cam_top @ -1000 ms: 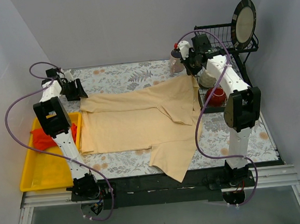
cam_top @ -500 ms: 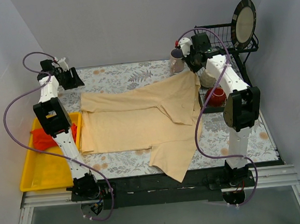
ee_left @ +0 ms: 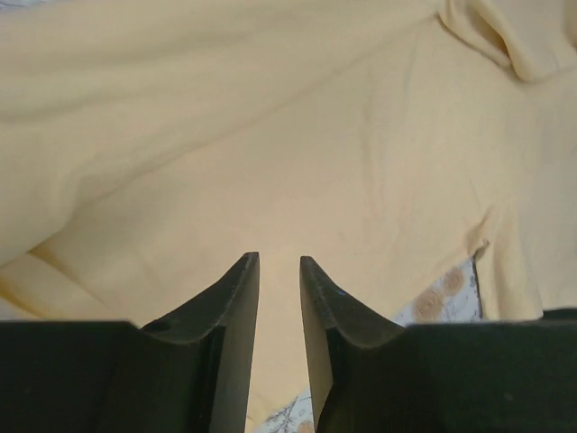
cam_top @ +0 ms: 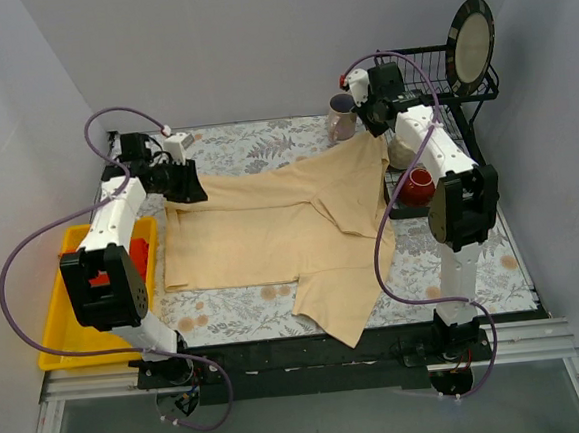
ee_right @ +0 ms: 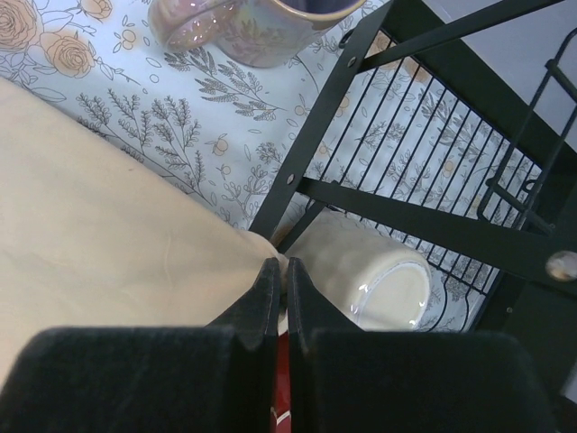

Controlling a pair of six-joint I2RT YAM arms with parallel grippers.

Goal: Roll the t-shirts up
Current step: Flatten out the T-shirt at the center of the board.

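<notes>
Spreading is about as far as the job seems to have got. The cream t-shirt (cam_top: pixel 270 228) lies opened out on the table (cam_top: pixel 234 146), with one far corner drawn up to the foot of the wire rack (cam_top: pixel 460 88). The rest of the cloth stretches away from the rack across the middle of the table. It is not quite flat: one panel is folded over on the side nearer the rack, and no roll has been started at any edge.

The right gripper (ee_right: pixel 278 266) has its fingers pressed together on that corner of cloth, just beside the rack's leg. The left gripper (ee_left: pixel 278 262) is over the shirt's far corner on the side away from the rack. Its fingers stand narrowly apart above the cloth with nothing visibly caught between them, and I cannot tell whether they touch it.

The red-orange t-shirt (cam_top: pixel 138 254) sits bunched in the yellow tray (cam_top: pixel 59 345), well apart from the rack on the opposite side of the table.

By my reading both corners are being set to pull the cream shirt taut. Smoothing it, rolling it, and then the whole of the second shirt are all left to do.
</notes>
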